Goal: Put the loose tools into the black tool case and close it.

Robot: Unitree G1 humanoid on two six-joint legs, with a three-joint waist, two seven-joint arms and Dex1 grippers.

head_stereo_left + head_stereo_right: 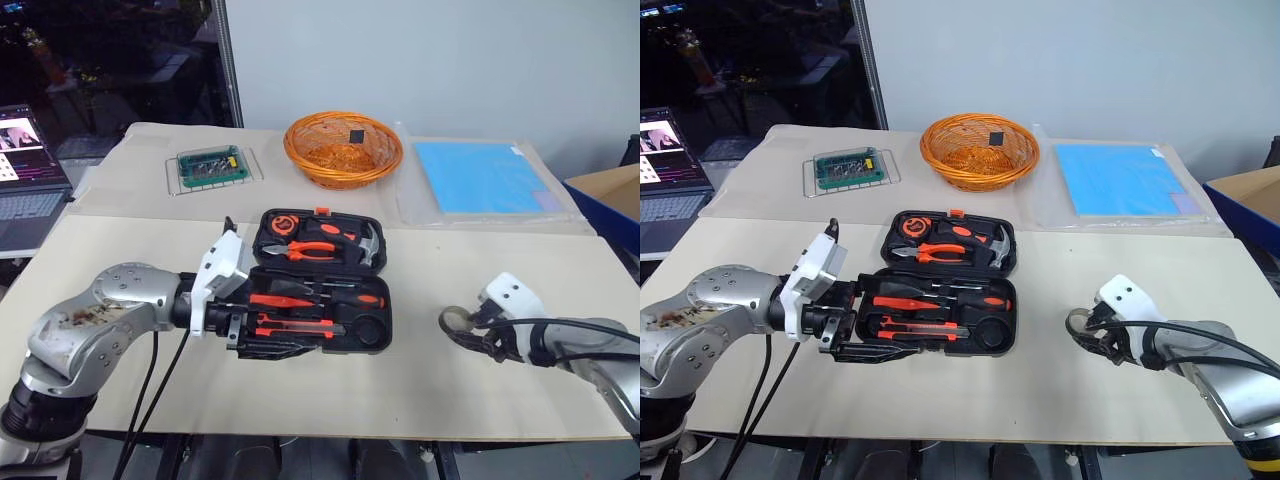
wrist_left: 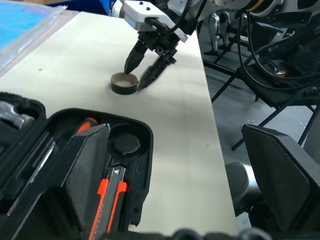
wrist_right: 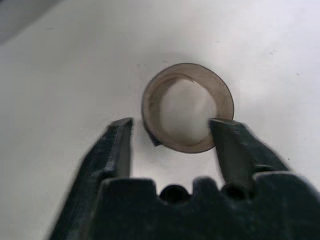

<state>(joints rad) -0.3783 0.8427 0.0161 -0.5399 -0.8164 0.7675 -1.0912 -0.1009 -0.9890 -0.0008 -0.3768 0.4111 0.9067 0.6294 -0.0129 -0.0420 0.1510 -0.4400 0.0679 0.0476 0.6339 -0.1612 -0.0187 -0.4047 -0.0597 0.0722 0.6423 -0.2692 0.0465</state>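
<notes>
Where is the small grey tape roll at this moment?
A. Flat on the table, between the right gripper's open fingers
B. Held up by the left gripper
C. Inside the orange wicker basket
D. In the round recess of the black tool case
A: the small grey tape roll lies on the table, and the right gripper has one finger on each side of it, not yet closed.

You are looking at a robotics lab or test workshop, not a home. The paper-covered table carries staged props: a circuit board on a wire rack, a wicker basket, a blue sheet in plastic. A laptop runs at the table's left, and the left wrist view shows cables and black stands on the floor.
</notes>
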